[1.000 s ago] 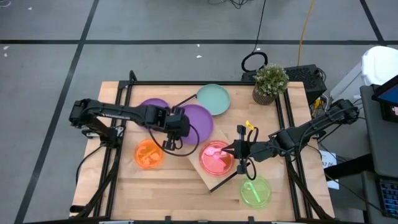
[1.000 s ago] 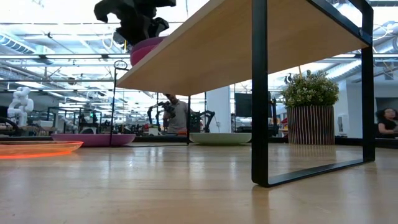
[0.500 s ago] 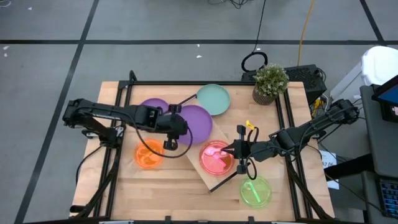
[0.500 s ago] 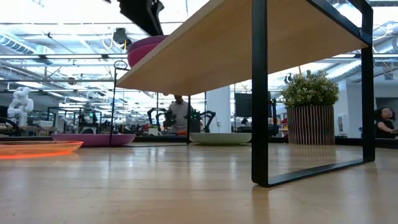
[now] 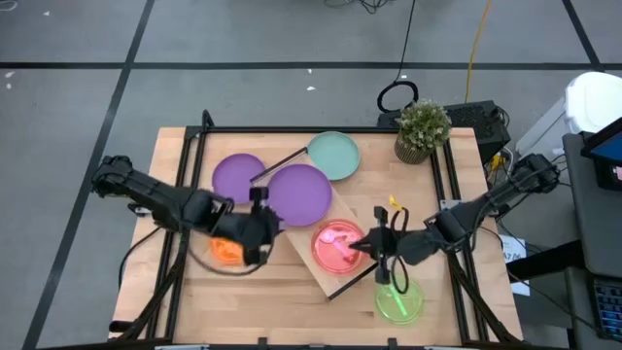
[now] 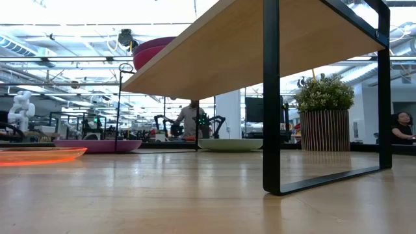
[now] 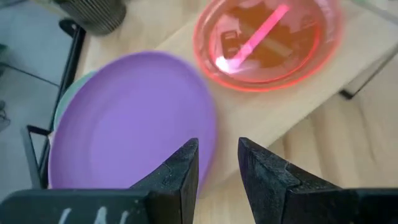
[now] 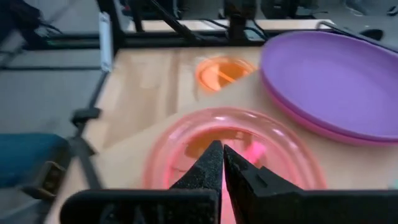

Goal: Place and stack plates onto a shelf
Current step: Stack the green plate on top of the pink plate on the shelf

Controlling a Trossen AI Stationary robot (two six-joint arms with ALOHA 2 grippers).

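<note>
A large purple plate [image 5: 299, 192] lies on a magenta one [image 6: 153, 51] at the far end of the shelf [image 5: 324, 278]. A translucent red plate [image 5: 338, 246] sits nearer on the same board. On the tabletop rest a purple plate [image 5: 238, 178], a teal plate [image 5: 333, 156], an orange plate [image 5: 226, 250] and a green plate [image 5: 398, 300]. My left gripper [image 5: 264, 233] hovers part open by the shelf's left edge, holding nothing [image 7: 217, 168]. My right gripper [image 5: 369, 246] is shut at the red plate's right rim [image 8: 222, 165]. My right gripper has its shut fingertips [image 8: 214, 163] low over the red plate's rim [image 8: 186, 146], coming level from the table's right. Whether they touch the rim I cannot tell.
A potted plant [image 5: 423, 129] stands at the far right corner. The shelf's black frame leg [image 6: 271, 97] stands on the table. Black rails run along the table's edges. Bare wood lies along the near edge between the orange and green plates.
My left gripper has drawn back from the purple plate on the shelf, moving toward the near edge and rising out of the low view; it now hangs by the shelf's left edge. The purple plate stays on the magenta one. My right gripper has shifted slightly toward the near edge.
</note>
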